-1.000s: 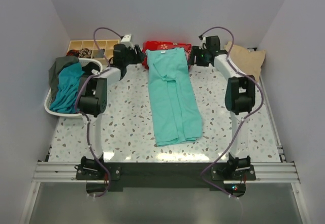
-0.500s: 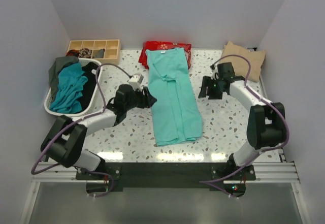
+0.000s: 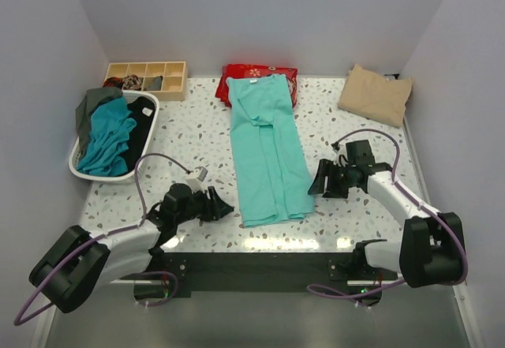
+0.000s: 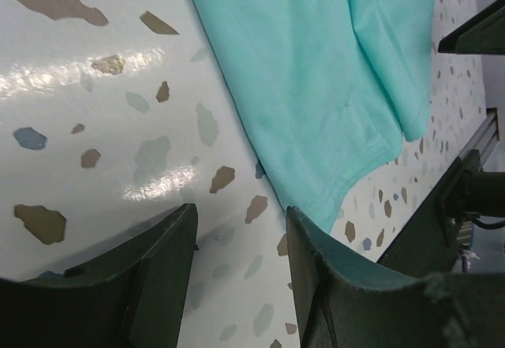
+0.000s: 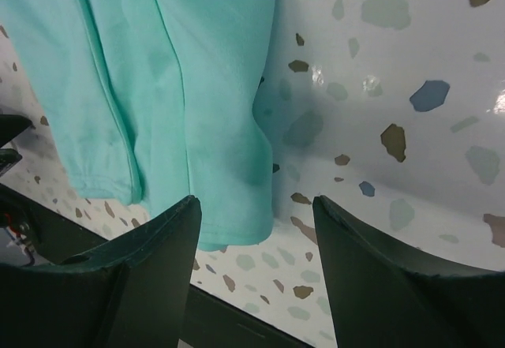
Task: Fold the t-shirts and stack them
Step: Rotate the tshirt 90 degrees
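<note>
Flanking the near hem of the mint t-shirt [image 3: 268,155], the left gripper [image 3: 218,204] and right gripper [image 3: 319,181] sit low over the worktop [image 3: 197,143], each with jaws spread wide and holding nothing. A hem corner lies just ahead of each gripper, apparently so both can pinch it and carry it toward the collar for the next fold. The shirt lies between them as a long strip, sleeves turned in. Well beyond the right gripper rests a folded beige t-shirt [image 3: 375,94]. Beyond the left gripper is a basket [image 3: 77,168] of unfolded t-shirts [image 3: 106,131].
</note>
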